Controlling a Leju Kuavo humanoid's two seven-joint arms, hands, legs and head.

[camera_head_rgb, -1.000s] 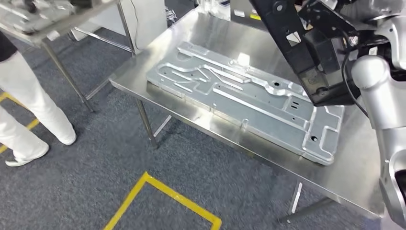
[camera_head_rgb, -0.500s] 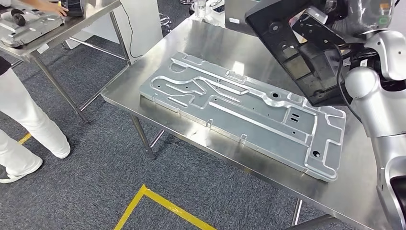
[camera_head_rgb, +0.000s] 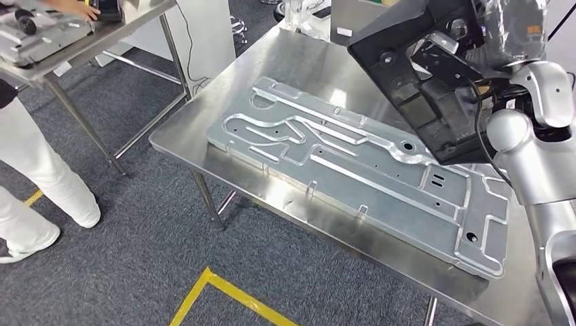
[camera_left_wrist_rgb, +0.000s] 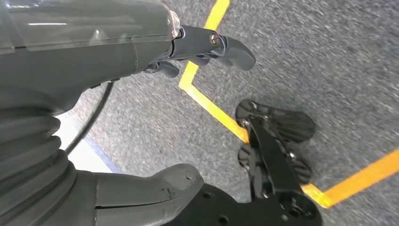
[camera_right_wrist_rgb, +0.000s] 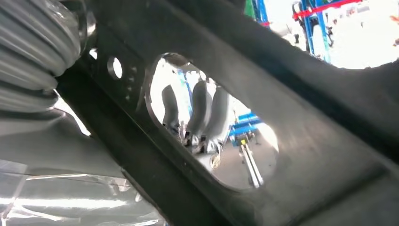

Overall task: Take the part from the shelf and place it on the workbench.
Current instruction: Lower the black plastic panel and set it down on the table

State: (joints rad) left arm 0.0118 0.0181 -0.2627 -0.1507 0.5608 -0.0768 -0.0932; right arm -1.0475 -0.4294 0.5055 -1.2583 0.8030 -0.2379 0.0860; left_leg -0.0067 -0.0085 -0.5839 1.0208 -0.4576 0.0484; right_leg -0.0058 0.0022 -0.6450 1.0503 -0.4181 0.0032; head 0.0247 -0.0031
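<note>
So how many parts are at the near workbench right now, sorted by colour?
Black: 1, the black part, gripped by the right robot hand above the workbench.
Silver: 1, the stamped metal panel, lying flat on the workbench.
Total: 2.

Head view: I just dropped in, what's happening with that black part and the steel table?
The robot's right hand grips a large black moulded plastic part through an opening in it, its fingers visible through the hole. The part hangs tilted above the far side of the stainless steel workbench, not yet set down. A long grey stamped metal panel lies flat on the workbench. The left hand hangs over the carpet, holding nothing. A person in white trousers stands at another table.
</note>
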